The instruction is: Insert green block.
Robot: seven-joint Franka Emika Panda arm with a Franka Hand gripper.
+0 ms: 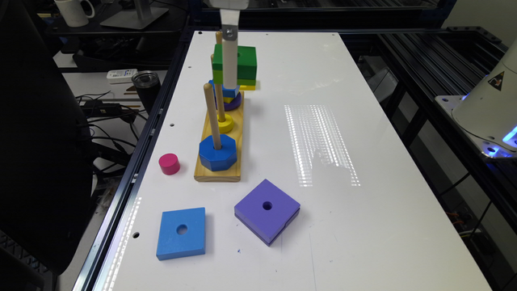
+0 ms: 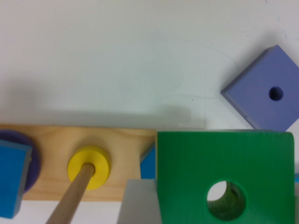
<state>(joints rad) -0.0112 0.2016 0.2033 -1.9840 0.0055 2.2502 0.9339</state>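
The green block [image 1: 242, 60] hangs in the air above the near end of the wooden peg base [image 1: 220, 171], with my gripper [image 1: 234, 79] shut on it. One white finger [image 1: 229, 66] runs down its near face. The block's round hole sits toward the exterior view's right of the far peg's top [image 1: 218, 37], not over it. In the wrist view the green block [image 2: 187, 163] is close up, with a grey finger [image 2: 138, 203] beside it. The far peg carries a purple ring [image 1: 235, 103] and a blue piece [image 1: 224, 89].
The middle peg holds a yellow ring [image 1: 225, 123] and the near peg holds a blue octagon [image 1: 217, 152]. A pink cylinder [image 1: 169, 163] stands beside the base. A flat blue square [image 1: 181, 232] and a purple square [image 1: 266, 210] lie near the front. The table edge runs along the exterior view's left.
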